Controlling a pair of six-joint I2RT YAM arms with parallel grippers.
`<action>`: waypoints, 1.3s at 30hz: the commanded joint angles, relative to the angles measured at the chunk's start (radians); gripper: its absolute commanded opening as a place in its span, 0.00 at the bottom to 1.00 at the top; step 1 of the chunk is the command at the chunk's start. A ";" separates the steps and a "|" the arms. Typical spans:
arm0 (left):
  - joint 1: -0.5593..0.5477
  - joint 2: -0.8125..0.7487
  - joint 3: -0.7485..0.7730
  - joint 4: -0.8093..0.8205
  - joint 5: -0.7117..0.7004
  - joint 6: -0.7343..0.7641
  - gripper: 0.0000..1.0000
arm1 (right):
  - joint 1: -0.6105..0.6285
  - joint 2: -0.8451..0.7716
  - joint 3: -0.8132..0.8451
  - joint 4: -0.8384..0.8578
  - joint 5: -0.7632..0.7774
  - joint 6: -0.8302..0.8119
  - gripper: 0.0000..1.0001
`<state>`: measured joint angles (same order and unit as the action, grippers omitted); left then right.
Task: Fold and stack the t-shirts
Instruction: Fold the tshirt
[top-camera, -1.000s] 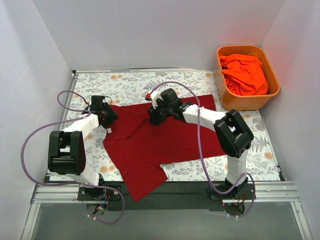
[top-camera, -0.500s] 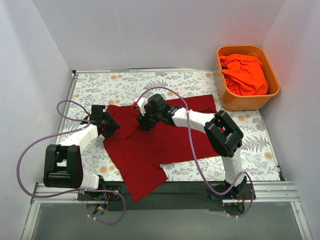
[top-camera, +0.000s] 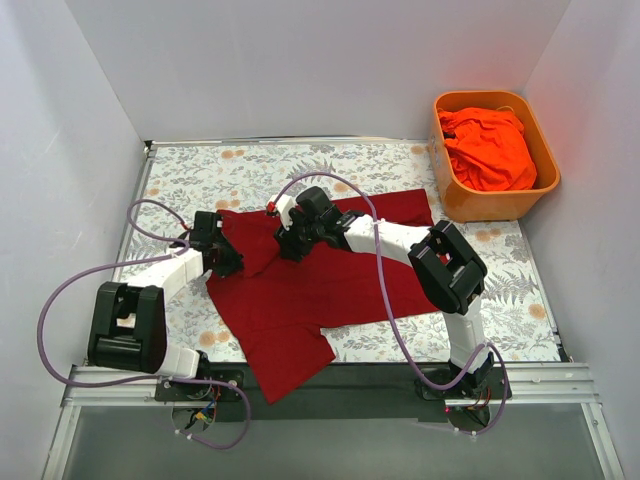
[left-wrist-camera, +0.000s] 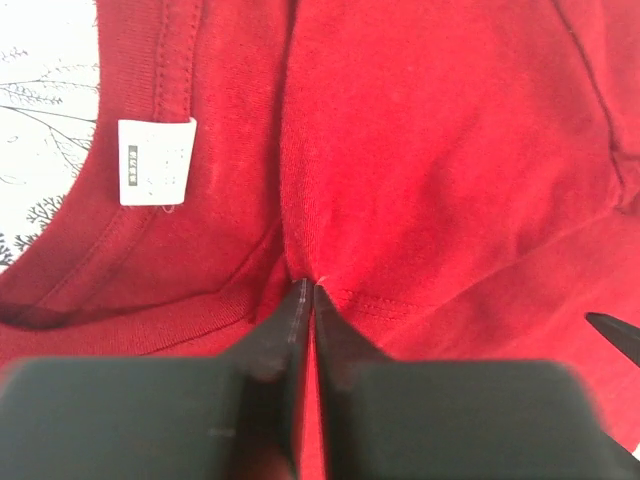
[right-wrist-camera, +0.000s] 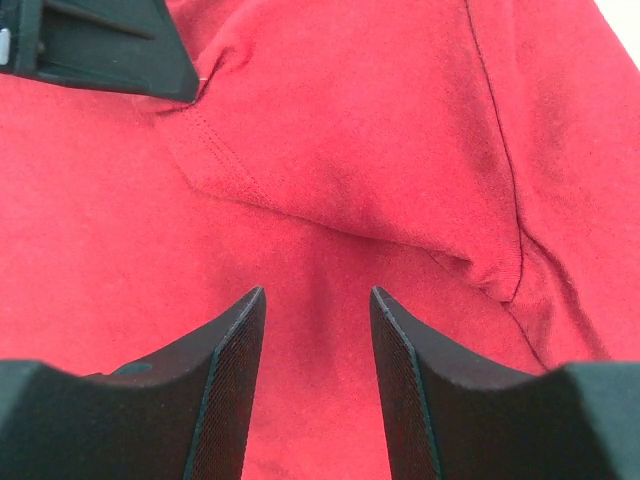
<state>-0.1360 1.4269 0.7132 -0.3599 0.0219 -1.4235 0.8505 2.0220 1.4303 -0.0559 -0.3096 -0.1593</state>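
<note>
The dark crimson t-shirt (top-camera: 330, 285) lies spread on the flowered table, one sleeve hanging over the near edge. My left gripper (top-camera: 226, 260) is at its collar end, shut and pinching a fold of the cloth (left-wrist-camera: 308, 283) beside the white neck label (left-wrist-camera: 155, 175). My right gripper (top-camera: 288, 246) hovers low over the shirt's upper middle, jaws open and empty above the red cloth (right-wrist-camera: 318, 300); a folded-over flap with a seam (right-wrist-camera: 350, 130) lies just ahead of it. The orange-red t-shirt (top-camera: 490, 148) sits bunched in the tub.
The rigid orange tub (top-camera: 497, 207) stands at the back right corner of the table. White walls close in at left, back and right. The left gripper's finger (right-wrist-camera: 100, 50) shows at the top left of the right wrist view, close to the right gripper.
My right gripper moved left across the shirt, then held still. My left gripper moved toward the near side and to the right, jaws open and empty, then closed at the collar end.
</note>
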 joint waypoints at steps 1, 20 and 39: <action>-0.008 -0.057 0.002 -0.007 -0.008 -0.006 0.01 | -0.001 0.001 0.012 0.030 0.006 0.009 0.45; -0.014 -0.177 0.008 -0.106 -0.112 -0.052 0.33 | -0.001 -0.003 -0.016 0.072 0.001 0.050 0.45; -0.014 -0.028 -0.009 -0.017 -0.114 0.008 0.44 | -0.001 -0.011 -0.045 0.091 0.000 0.053 0.45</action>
<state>-0.1463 1.3922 0.7109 -0.3977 -0.0784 -1.4330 0.8505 2.0220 1.3918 -0.0086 -0.3058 -0.1085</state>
